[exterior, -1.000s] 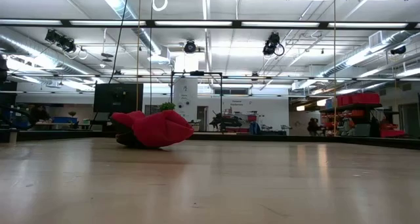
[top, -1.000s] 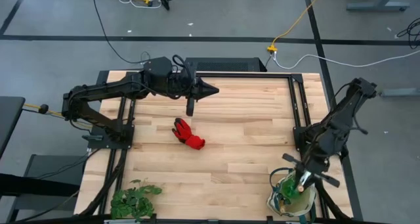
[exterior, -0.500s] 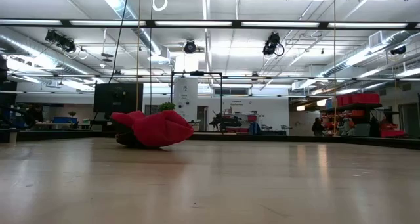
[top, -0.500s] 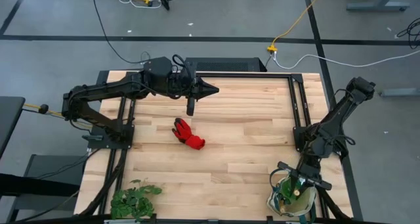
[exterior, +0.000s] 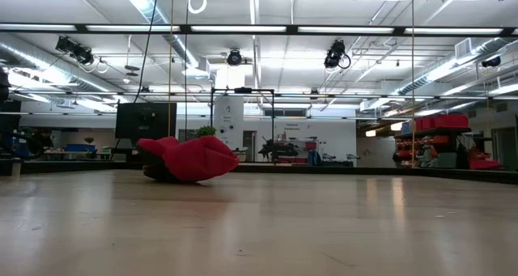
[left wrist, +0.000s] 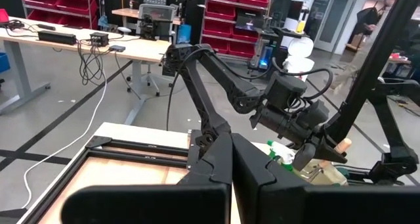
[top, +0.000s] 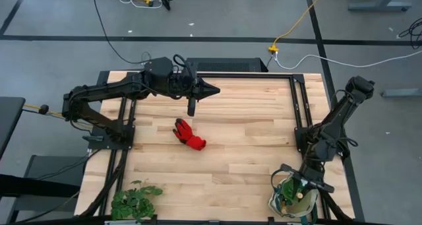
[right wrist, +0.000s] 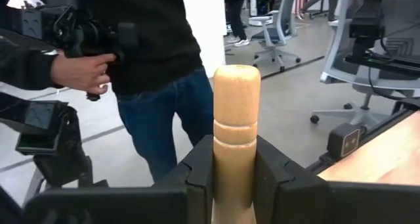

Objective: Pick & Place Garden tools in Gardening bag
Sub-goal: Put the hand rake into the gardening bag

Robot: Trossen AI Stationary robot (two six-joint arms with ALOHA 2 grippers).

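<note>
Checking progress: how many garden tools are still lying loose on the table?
1: the red glove mid-table. The right gripper holds a wooden handle over the gardening bag; more tools may be hidden inside.

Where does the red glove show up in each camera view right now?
High view: the red glove lies on the table, left of centre, just below the left gripper.
Low view: the red glove sits left of centre on the tabletop.
Left wrist view: not in it.
Right wrist view: not in it.
Shared landmark: the wooden tabletop itself, seen under the glove in both views.
</note>
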